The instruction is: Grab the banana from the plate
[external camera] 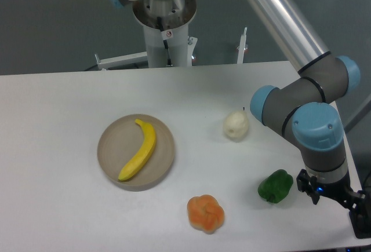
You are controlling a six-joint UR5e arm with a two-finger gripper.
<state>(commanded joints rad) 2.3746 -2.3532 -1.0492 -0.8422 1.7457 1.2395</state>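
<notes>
Fingers: cut off at the lower right frame edge, opening not discernible, nothing seen held. Banana (139,151): lying on beige plate (164,162), long axis diagonal, stem end up-right, tip down-left. Step judged: approach not begun; a leftward traverse across the tabletop (58,119) is called for. Nearby: pear (236,125), green pepper (275,186).

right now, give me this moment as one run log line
phase: pre-grasp | banana: lying on plate, untouched | gripper: far right, beside green pepper, state unclear
</notes>
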